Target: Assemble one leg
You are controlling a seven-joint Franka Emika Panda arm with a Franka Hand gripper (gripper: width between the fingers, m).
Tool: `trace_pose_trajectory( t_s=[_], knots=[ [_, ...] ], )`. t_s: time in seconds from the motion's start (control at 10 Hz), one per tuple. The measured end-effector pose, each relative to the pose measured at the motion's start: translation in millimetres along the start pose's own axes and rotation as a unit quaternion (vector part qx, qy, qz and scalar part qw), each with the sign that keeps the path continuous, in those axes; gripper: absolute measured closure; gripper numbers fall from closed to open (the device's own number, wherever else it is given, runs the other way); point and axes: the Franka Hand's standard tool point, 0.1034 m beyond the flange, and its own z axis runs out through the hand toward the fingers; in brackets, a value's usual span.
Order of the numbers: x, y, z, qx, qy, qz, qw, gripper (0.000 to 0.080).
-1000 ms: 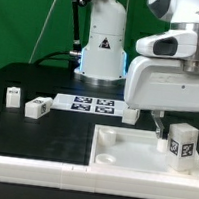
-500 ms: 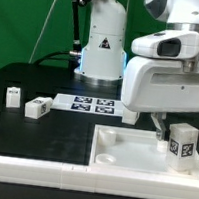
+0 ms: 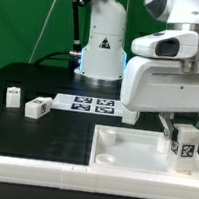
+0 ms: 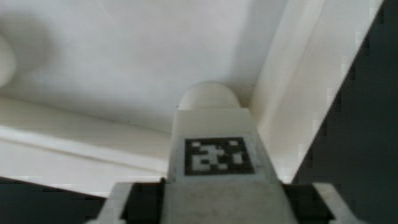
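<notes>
White plastic leg (image 3: pixel 184 141), tag outward, is held upright, clamped between the fingers (image 4: pixel 139 205) over the square tray (image 3: pixel 103 153).

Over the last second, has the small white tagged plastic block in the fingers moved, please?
No: the small white tagged plastic block has stayed in essentially the same place, measured against the large white square tray.
</notes>
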Motion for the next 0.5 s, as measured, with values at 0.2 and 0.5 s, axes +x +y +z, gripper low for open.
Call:
trace_pose_trajectory(
  t_s=[0.2, 0.5],
  knots=[
    [-0.1, 0.2, 1.0, 0.003, 0.012, 0.104, 0.994, 0.051],
    [-0.3, 1.0, 1.1, 0.009, 0.017, 0.296, 0.955, 0.0509]
  ],
)
